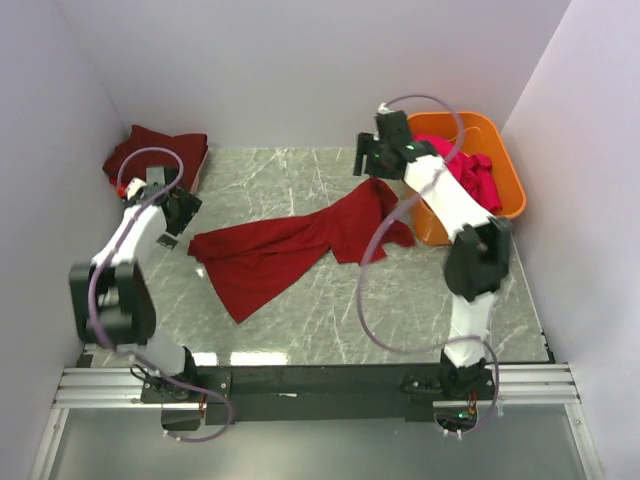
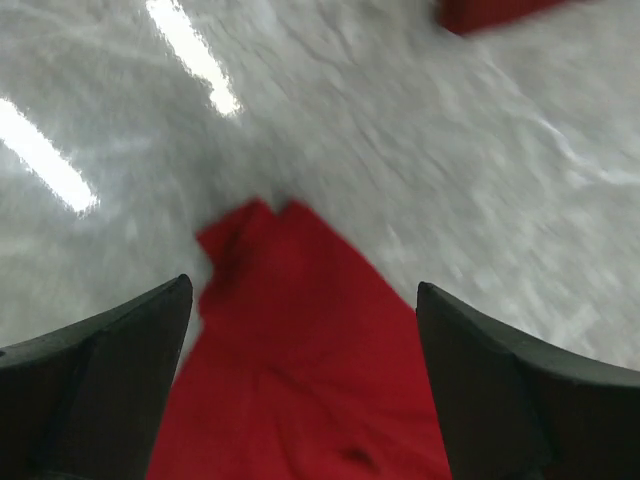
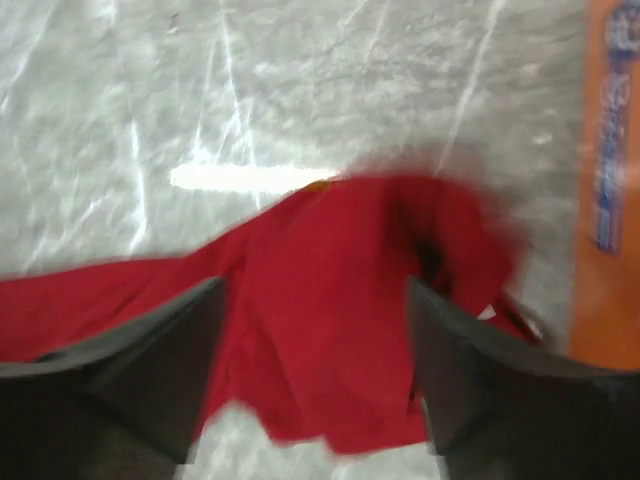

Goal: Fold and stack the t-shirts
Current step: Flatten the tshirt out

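Note:
A dark red t-shirt [image 1: 290, 250] lies crumpled and stretched across the middle of the marble table. My left gripper [image 1: 172, 228] is open just left of its left end; the left wrist view shows that red corner [image 2: 300, 350] below and between the open fingers [image 2: 95, 380]. My right gripper [image 1: 372, 158] is open above the shirt's right end, which fills the right wrist view [image 3: 340, 330]. A folded maroon t-shirt [image 1: 155, 155] sits at the back left corner. A magenta-pink t-shirt [image 1: 472, 175] lies in the orange tub [image 1: 505, 190].
The orange tub stands at the back right against the wall; its side shows in the right wrist view [image 3: 605, 190]. White walls close in the table on three sides. The arms' mounting rail [image 1: 320, 385] runs along the near edge.

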Controlling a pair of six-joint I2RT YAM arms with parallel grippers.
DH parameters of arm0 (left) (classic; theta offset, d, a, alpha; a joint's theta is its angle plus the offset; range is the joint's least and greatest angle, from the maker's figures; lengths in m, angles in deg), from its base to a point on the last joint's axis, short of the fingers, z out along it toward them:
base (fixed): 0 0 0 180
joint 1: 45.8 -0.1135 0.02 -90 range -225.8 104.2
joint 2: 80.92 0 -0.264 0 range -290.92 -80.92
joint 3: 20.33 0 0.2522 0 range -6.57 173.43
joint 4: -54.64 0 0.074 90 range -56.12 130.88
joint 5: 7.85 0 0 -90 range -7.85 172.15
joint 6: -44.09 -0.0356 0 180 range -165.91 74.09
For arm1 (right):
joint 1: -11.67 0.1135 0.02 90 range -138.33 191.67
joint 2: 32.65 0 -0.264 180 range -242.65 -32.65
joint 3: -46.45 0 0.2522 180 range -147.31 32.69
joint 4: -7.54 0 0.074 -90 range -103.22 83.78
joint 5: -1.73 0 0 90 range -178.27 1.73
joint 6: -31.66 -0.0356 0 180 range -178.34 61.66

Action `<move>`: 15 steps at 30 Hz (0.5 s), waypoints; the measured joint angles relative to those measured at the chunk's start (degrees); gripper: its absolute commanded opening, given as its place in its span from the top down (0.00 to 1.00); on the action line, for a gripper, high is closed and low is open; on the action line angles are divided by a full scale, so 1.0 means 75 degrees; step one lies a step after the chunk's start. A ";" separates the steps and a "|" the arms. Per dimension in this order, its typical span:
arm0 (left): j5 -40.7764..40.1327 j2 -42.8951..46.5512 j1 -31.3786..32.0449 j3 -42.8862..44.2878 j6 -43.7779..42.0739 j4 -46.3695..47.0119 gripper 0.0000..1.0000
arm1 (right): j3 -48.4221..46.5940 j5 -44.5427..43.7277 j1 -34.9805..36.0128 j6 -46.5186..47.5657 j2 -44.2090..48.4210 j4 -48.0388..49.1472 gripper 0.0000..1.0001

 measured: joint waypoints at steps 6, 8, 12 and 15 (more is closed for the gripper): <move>0.0087 -0.0688 -0.0254 0.0280 -0.0157 0.0052 0.01 | -0.0236 -0.0187 0.0003 0.0093 -0.0857 -0.0204 0.11; 0.0000 -0.0239 -0.0280 0.0003 -0.0154 0.0213 0.01 | 0.0586 -0.0242 0.0032 0.0035 -0.0213 0.0017 0.11; -0.0003 0.0539 -0.0504 -0.1067 -0.0128 0.0460 0.01 | 0.2407 -0.0251 0.0076 -0.0189 0.1466 0.0455 0.11; 0.0070 0.0557 -0.0737 -0.1851 -0.0108 0.0574 0.20 | 0.3427 -0.0204 0.0163 -0.0347 0.2512 0.0866 0.11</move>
